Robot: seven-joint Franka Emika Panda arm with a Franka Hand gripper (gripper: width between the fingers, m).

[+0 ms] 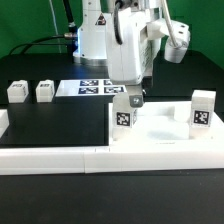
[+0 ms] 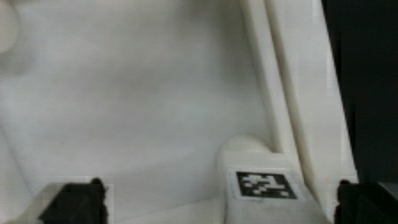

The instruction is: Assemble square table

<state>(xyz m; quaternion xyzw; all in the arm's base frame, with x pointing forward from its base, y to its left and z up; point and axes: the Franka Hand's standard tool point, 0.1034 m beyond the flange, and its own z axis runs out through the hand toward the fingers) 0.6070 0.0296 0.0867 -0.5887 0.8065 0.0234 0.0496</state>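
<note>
The square table top (image 1: 160, 132) lies flat at the exterior view's right; in the wrist view its white surface (image 2: 143, 90) and raised rim (image 2: 295, 100) fill the frame. A white tagged leg (image 1: 124, 111) stands upright on the top's near corner at the exterior view's left. My gripper (image 1: 131, 96) hangs just above this leg. In the wrist view the leg (image 2: 267, 182) sits between the spread fingers of the gripper (image 2: 210, 200), and neither pad touches it. A second leg (image 1: 203, 108) stands upright at the top's near right corner.
Two more small tagged legs (image 1: 17, 91) (image 1: 44, 91) lie on the black table at the exterior view's left. The marker board (image 1: 92, 87) lies in front of the arm's base. The long low white border rail (image 1: 90, 158) runs along the front.
</note>
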